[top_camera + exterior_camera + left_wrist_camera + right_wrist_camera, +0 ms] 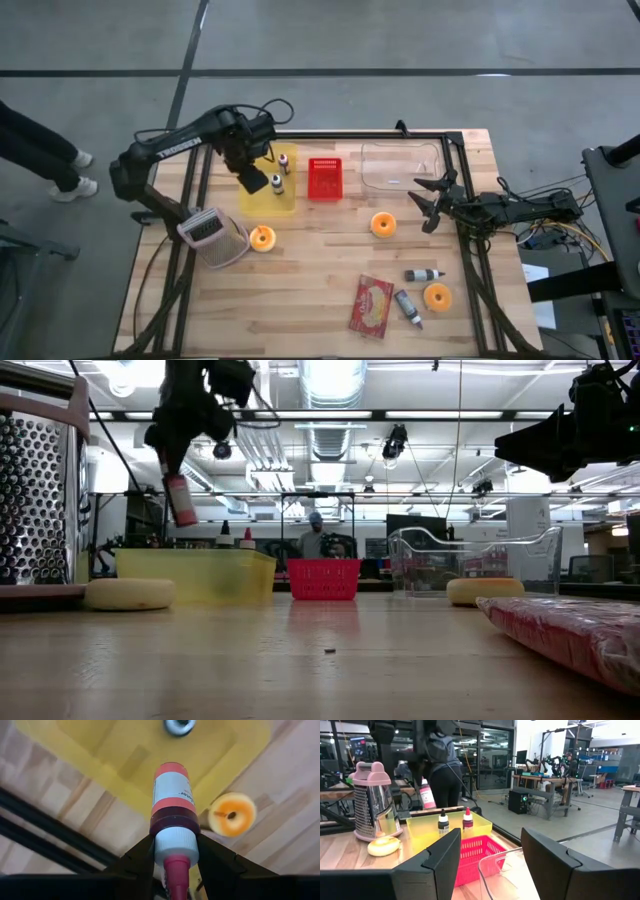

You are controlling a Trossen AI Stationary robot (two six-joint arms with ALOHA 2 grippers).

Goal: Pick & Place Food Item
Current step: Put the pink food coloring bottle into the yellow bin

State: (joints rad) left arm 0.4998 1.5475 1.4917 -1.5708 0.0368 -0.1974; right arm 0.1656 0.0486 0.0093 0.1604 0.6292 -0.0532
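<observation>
My left gripper (250,180) is shut on a small bottle of red liquid (171,790) with a white label and a white cap. It holds the bottle in the air over the near-left part of the yellow bin (268,192). In the low view the bottle (180,500) hangs above the bin (195,575). Two more small bottles (280,172) stand upright in the bin. My right gripper (432,205) is open and empty, near the table's right edge, beside the clear container (400,165). My left gripper pinches the bottle at its white cap (172,842) between its two fingers (142,860). The fingers come from above, slanting down. The bottle hangs below them, tilted, base down, clear of the bin.
A red basket (324,178) stands right of the yellow bin. A grater (212,237) and an orange ring (262,237) lie near the left. More orange rings (382,224), a red packet (371,305) and two bottles (415,290) lie nearer the front right.
</observation>
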